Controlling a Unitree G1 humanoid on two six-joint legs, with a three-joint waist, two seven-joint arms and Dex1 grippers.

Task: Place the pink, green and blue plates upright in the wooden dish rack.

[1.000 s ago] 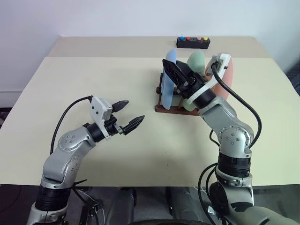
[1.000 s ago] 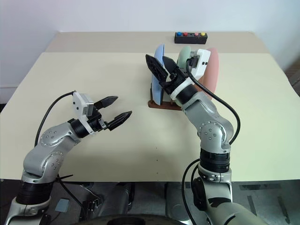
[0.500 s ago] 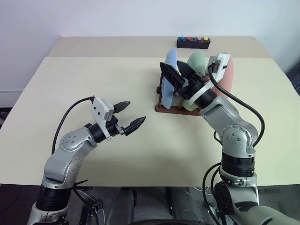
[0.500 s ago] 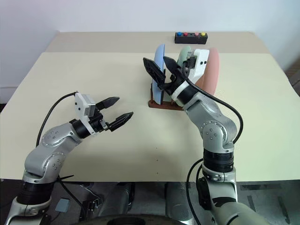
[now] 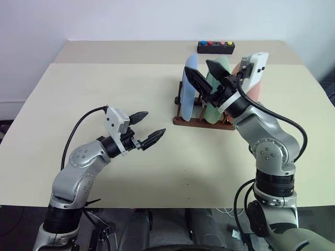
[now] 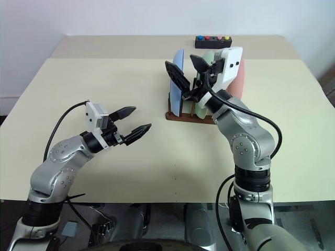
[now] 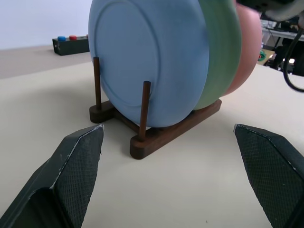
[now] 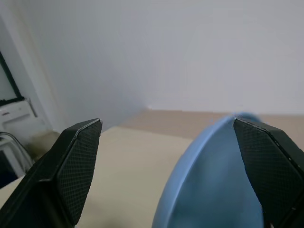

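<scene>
On the table (image 5: 78, 94) in the head views, the blue plate (image 5: 188, 89), green plate (image 5: 214, 97) and pink plate (image 5: 255, 86) are being held upright in the wooden dish rack (image 5: 201, 121), right of centre. Above them the right gripper (image 5: 209, 78) is being kept spread, empty; the left gripper (image 5: 145, 128) is being held open nearer, to the left, well apart from the rack.

Along the left wrist view, the rack's pegs (image 7: 145, 109) are being leaned on by the blue plate.

Along the right wrist view, the blue plate's rim is being framed between parted fingers (image 8: 71, 166).

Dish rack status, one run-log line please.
blue plate, green plate, pink plate: upright in dish rack | both fingers open
</scene>
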